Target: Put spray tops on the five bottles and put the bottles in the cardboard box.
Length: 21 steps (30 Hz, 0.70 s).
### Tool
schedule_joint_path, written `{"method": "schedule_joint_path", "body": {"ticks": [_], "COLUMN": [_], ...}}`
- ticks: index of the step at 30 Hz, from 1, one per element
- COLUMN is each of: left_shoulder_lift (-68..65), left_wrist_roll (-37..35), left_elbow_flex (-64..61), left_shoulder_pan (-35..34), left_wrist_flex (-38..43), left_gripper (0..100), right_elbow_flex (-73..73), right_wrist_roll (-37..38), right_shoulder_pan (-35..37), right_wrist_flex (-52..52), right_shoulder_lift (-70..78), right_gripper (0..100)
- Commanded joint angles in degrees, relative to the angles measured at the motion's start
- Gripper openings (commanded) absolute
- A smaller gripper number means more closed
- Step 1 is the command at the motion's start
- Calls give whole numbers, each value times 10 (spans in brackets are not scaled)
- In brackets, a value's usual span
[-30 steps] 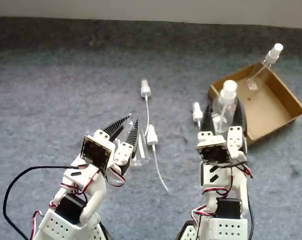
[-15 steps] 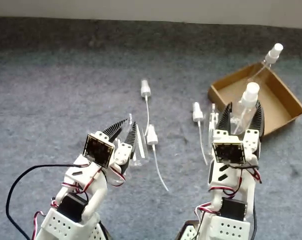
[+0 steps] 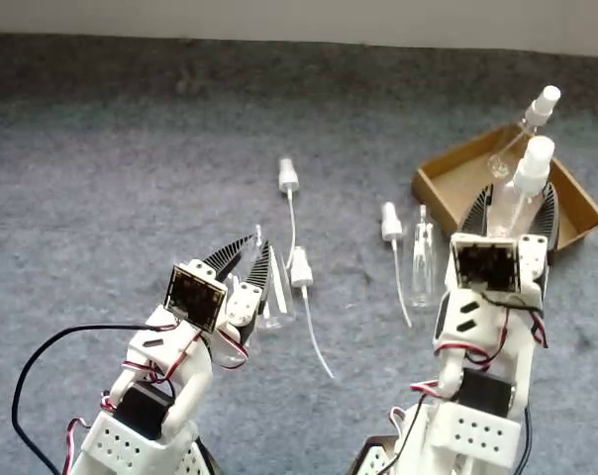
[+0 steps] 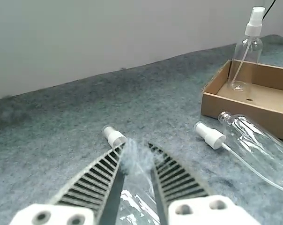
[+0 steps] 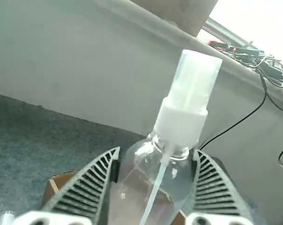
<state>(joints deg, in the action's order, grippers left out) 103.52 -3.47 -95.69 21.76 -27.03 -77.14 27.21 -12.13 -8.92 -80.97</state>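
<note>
My right gripper [image 3: 515,193] is shut on a clear bottle with a white spray top [image 3: 533,158], upright above the near side of the cardboard box [image 3: 455,178]. The right wrist view has that bottle [image 5: 179,140] between the fingers [image 5: 92,183]. A second capped bottle [image 3: 535,111] stands at the box's far corner. My left gripper [image 3: 259,239] is shut on an open-necked clear bottle [image 3: 274,309], low over the carpet; its neck [image 4: 130,157] pokes out between the fingers. Another open bottle [image 3: 421,259] lies left of the box.
Three loose spray tops with dip tubes lie on the grey carpet: one far [image 3: 288,176], one beside my left gripper [image 3: 301,267], one by the lying bottle [image 3: 390,220]. A black cable [image 3: 42,356] loops at the near left. A wall bounds the far side.
My right gripper has carried the capped bottle to the right and farther away, from beside the lying bottle to above the box. The left arm has stayed put.
</note>
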Motion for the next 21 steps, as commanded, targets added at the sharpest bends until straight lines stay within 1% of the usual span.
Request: {"method": "schedule_joint_path", "body": {"ticks": [1,4,10,16,19,21], "left_shoulder_lift": [9,9,9,9,9,9], "left_wrist_roll": [4,4,4,4,4,5], "left_elbow_flex": [-6,-7,-7,-7,-11,-14], "left_shoulder_pan": [-5,-5,-5,-5,-5,-5], "left_wrist_flex": [0,-1,-2,-2,-1,-1], "left_gripper": [5,5,5,5,5,5], "right_elbow_flex": [57,56,61,64,100,137], "right_wrist_roll": [-7,-7,-7,-7,-9,-36], "right_shoulder_pan": [-6,-6,-7,-7,-7,-9], "right_wrist_flex": [93,179,259,429,449,449], "right_shoulder_lift": [84,148,296,434,498,543], "right_gripper": [138,138,138,138,138,138]}}
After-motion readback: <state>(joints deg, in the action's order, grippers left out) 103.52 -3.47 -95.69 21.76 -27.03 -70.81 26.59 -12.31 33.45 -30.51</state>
